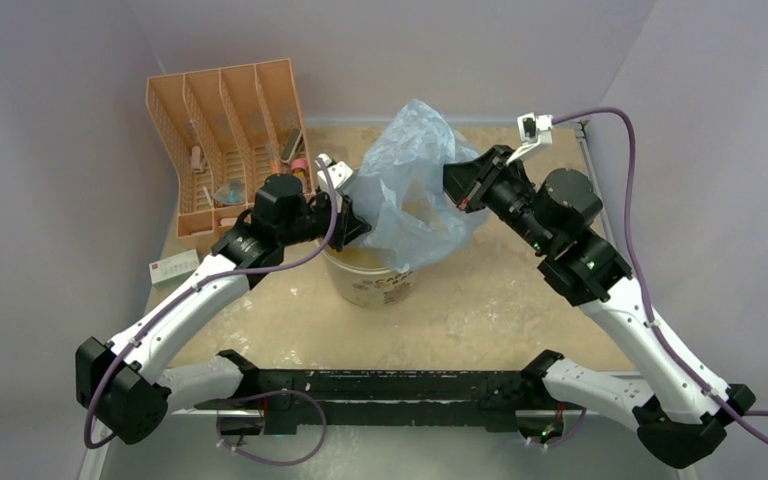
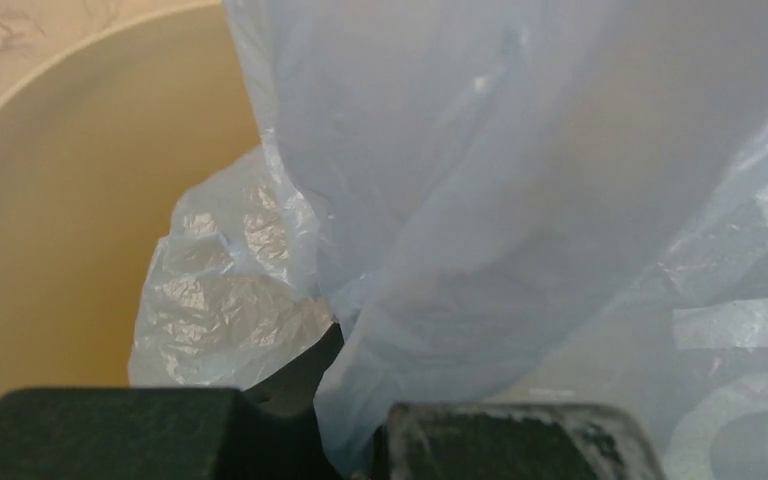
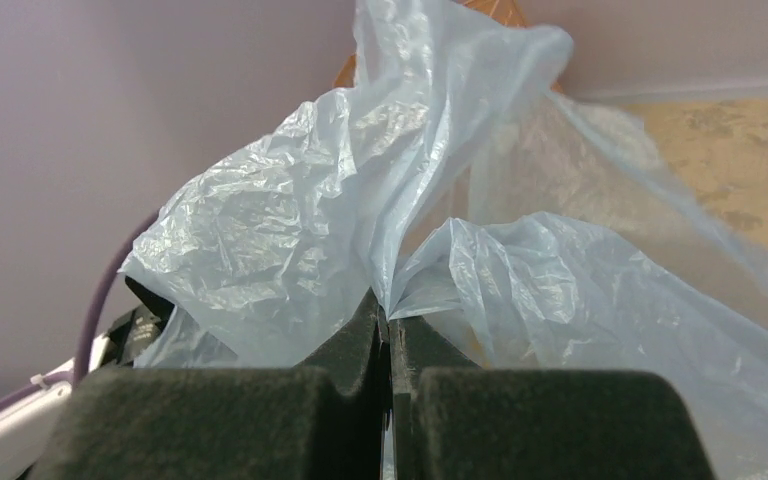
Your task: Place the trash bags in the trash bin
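Note:
The light-blue trash bag (image 1: 410, 175) is held spread above the cream trash bin (image 1: 375, 288), its lower part hanging into the bin's mouth. My left gripper (image 1: 352, 218) is shut on the bag's left edge at the bin's rim. In the left wrist view the bag (image 2: 520, 180) runs down between the jaws of this gripper (image 2: 350, 410), over the bin's inner wall (image 2: 50, 250). My right gripper (image 1: 457, 187) is shut on the bag's right edge, higher up. In the right wrist view its jaws (image 3: 388, 318) pinch a fold of the bag (image 3: 290, 230).
An orange slotted organizer rack (image 1: 225, 130) with small items stands at the back left, close behind the left arm. A small white box (image 1: 173, 267) lies at the table's left edge. Purple walls close in the table on three sides.

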